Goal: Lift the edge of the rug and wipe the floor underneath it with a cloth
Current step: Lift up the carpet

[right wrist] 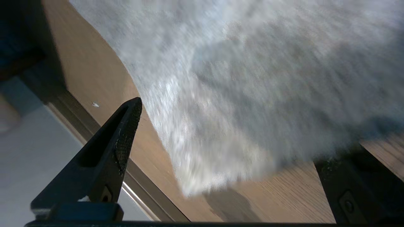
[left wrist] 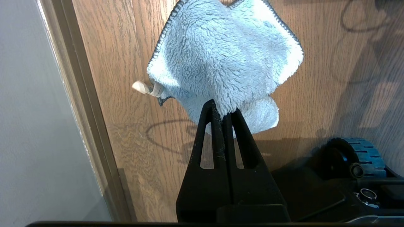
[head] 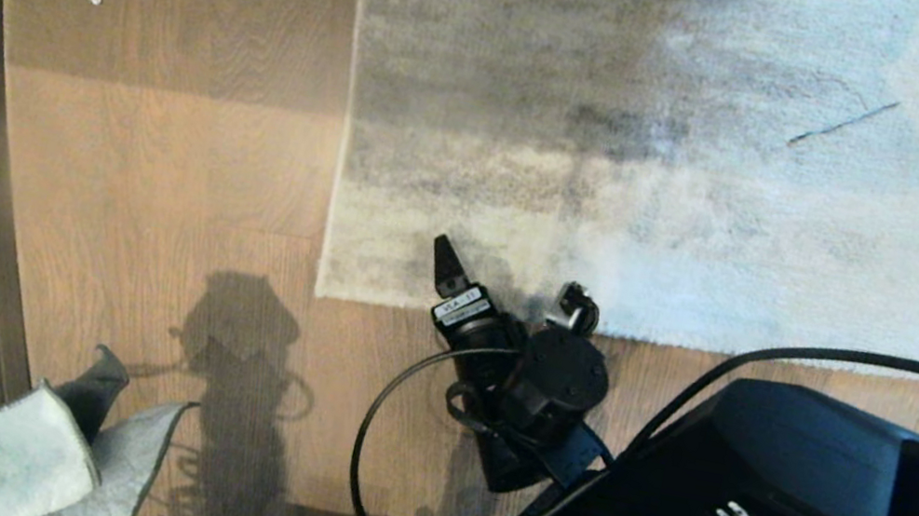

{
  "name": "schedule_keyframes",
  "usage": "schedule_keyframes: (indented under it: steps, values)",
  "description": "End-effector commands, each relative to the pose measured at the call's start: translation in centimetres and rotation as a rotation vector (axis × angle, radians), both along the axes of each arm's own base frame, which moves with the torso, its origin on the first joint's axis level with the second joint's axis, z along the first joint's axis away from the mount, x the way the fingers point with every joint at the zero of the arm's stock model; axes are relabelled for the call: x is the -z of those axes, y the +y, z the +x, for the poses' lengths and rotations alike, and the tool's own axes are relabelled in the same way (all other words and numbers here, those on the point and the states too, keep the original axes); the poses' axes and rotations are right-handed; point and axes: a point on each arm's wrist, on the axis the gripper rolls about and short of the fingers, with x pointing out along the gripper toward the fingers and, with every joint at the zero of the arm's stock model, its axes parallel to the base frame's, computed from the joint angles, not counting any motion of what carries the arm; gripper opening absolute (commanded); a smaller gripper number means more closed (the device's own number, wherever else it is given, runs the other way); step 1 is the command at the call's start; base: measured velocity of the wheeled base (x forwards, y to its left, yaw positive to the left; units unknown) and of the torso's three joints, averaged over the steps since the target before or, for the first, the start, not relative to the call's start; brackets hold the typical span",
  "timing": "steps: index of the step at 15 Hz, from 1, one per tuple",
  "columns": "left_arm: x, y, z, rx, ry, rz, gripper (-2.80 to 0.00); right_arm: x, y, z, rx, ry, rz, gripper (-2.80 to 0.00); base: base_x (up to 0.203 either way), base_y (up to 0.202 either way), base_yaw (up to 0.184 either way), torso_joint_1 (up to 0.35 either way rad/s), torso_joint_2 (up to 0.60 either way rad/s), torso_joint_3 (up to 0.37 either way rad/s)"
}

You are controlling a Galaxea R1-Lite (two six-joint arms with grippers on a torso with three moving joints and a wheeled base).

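Nearest, bottom left, the soft pale grey-blue microfibre cloth (left wrist: 221,60) dangles, pinched in the left gripper (left wrist: 223,114) above the light wood-plank floor (head: 157,148). Rightward, the right gripper (head: 506,290), fingers spread wide, sits over the smudged grey-beige rug edge (head: 451,306), lying flat.

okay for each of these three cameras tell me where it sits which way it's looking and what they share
Head: up on the robot, looking down at the floor and rug edge; the right gripper, open, shows at the rug's near border.
Left wrist: behind the left gripper, facing floor; its fingers pinch the cloth.
Right wrist: behind the open fingers, facing the rug corner.
Shared: head and left wrist both show the cloth; head and right wrist, the rug corner.
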Motion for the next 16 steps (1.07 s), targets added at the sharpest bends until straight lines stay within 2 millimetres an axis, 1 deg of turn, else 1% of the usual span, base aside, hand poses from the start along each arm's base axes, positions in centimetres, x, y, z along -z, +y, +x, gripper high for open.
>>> schedule_keyframes:
  steps: [1,2,3,16]
  values:
    - [0.0,0.0,0.0,0.0,0.0,0.0,-2.8,-0.19,-0.32,0.58,0.018,-0.036,0.026,0.0,0.0,0.0,0.0,0.0,0.0,0.0]
    - [0.0,0.0,0.0,0.0,0.0,0.0,-2.8,-0.19,-0.42,0.7,0.015,-0.04,0.021,0.0,0.0,0.0,0.0,0.0,0.0,0.0]
    - [0.0,0.0,0.0,0.0,0.0,0.0,-2.8,-0.26,-0.52,0.8,0.011,-0.043,0.019,-2.8,0.0,0.0,0.0,0.0,0.0,0.0]
    - [0.0,0.0,0.0,0.0,0.0,0.0,-2.8,-0.53,-0.67,1.01,0.016,-0.052,0.021,-2.8,0.0,0.0,0.0,0.0,0.0,0.0]
